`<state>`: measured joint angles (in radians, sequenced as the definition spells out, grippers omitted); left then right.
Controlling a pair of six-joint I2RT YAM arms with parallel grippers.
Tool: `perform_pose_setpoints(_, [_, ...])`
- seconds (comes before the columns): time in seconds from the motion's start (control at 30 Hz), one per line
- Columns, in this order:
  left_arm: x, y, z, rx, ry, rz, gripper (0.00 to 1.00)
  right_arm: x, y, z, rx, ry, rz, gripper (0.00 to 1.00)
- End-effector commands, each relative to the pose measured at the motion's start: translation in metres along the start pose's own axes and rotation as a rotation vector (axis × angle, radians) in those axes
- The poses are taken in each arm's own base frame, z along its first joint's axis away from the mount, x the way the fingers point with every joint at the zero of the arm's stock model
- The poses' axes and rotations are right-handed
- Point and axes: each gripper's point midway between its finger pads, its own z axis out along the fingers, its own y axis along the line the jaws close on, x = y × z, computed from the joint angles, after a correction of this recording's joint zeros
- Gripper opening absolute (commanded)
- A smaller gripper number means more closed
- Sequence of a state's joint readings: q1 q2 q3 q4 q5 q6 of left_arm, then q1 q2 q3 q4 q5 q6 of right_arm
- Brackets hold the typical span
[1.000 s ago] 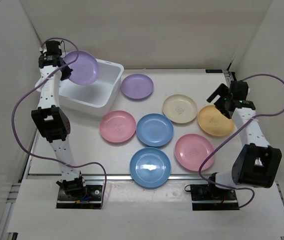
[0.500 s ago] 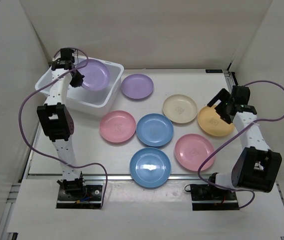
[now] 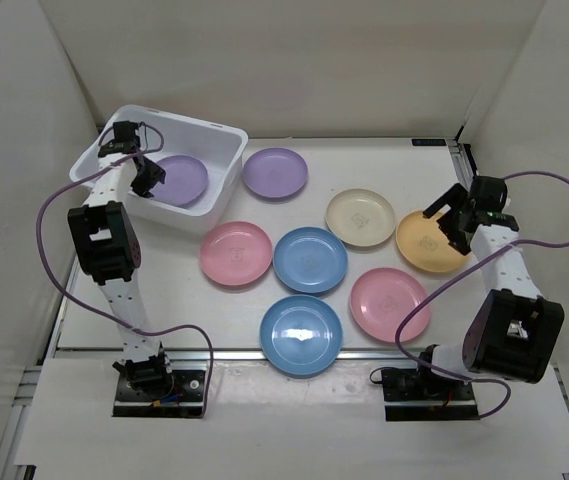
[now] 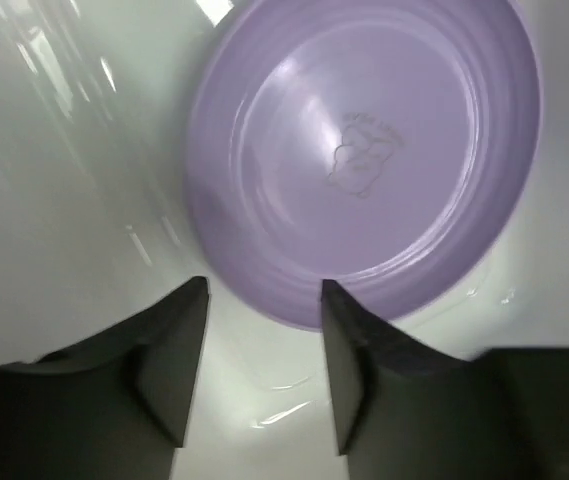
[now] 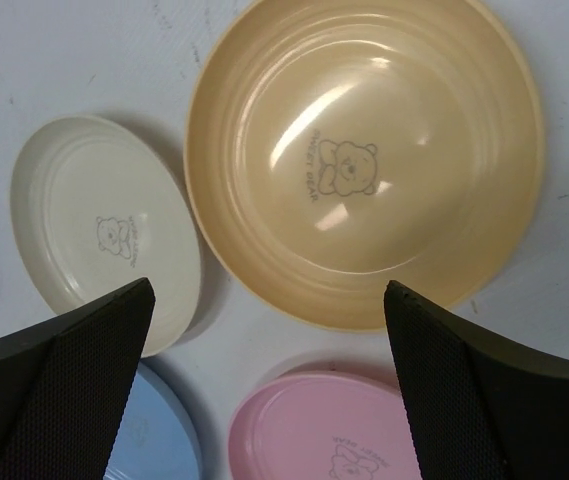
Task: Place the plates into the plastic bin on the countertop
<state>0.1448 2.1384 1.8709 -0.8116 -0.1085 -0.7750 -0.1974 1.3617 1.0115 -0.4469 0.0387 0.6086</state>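
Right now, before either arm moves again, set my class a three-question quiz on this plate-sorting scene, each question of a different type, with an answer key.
1. How many plates lie on the countertop, outside the white plastic bin?
2. True or false: the right gripper hovers open over the yellow-orange plate.
3. Which plate lies inside the bin, just beyond the open left gripper? A. pink plate B. purple plate C. blue plate

Key: 1. Seven. 2. True. 3. B.
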Motion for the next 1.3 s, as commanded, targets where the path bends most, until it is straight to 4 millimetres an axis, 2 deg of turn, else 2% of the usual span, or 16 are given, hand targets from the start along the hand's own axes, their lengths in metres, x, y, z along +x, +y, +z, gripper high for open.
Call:
perform_pose_setpoints(0.0, [-0.015,-0.014,-0.014,0.057,-0.06,-0.029,0.63,0.002,-0.025,0.01,0.08,0.016,0.082,0.99])
perform_pose_setpoints(0.03, [-0.015,-0.015,-0.013,0.059,-0.058,-0.025,0.7,0.002,-0.029,0.011,0.088,0.019,0.098,0.99])
perform_pose_setpoints(0.07, [-0.015,-0.015,-0.013,0.061,-0.058,-0.022,0.97,0.001,-0.04,0.014,0.114,0.022,0.131,0.99])
perform_pose_setpoints(0.1, [-0.015,-0.016,-0.014,0.066,-0.059,-0.02,0.99,0.006,-0.047,0.016,0.134,0.042,0.155,0.99])
perform_pose_setpoints(0.27, [-0.019,-0.029,-0.025,0.102,-0.076,0.034,1.0,0.013,-0.081,0.023,0.192,0.081,0.25,0.99])
perform_pose_setpoints(0.4, [-0.014,-0.056,-0.044,0.15,-0.112,0.119,0.99,0.028,-0.105,0.032,0.251,0.135,0.276,0.99])
perform_pose_setpoints(0.67, [-0.008,-0.1,-0.099,0.269,-0.178,0.231,1.0,0.048,-0.106,0.062,0.221,0.223,0.281,0.97])
perform_pose_setpoints(0.7, [0.002,-0.11,-0.111,0.289,-0.182,0.266,1.0,0.049,-0.104,0.065,0.212,0.231,0.278,0.95])
perform_pose_setpoints(0.8, [0.013,-0.124,-0.14,0.315,-0.212,0.32,0.99,0.051,-0.099,0.076,0.212,0.246,0.263,0.73])
perform_pose_setpoints(0.83, [0.016,-0.126,-0.148,0.322,-0.223,0.342,0.99,0.05,-0.095,0.078,0.216,0.246,0.254,0.52])
perform_pose_setpoints(0.9, [0.026,-0.138,-0.175,0.373,-0.244,0.383,0.99,0.047,-0.095,0.076,0.25,0.23,0.245,0.35])
perform_pose_setpoints(0.93, [0.032,-0.142,-0.182,0.389,-0.248,0.412,0.99,0.039,-0.092,0.072,0.266,0.192,0.229,0.23])
perform_pose_setpoints(1.03, [0.065,-0.159,-0.217,0.474,-0.253,0.532,0.99,0.018,-0.091,0.054,0.329,0.093,0.22,0.02])
perform_pose_setpoints(1.2, [0.125,-0.175,-0.246,0.639,-0.15,0.72,0.99,-0.026,-0.088,-0.001,0.377,-0.109,0.256,0.0])
perform_pose_setpoints(1.23, [0.15,-0.181,-0.254,0.708,-0.089,0.779,0.99,-0.034,-0.087,-0.01,0.38,-0.149,0.251,0.0])
perform_pose_setpoints(1.27, [0.162,-0.183,-0.255,0.732,-0.064,0.802,0.99,-0.041,-0.082,-0.019,0.361,-0.179,0.244,0.0])
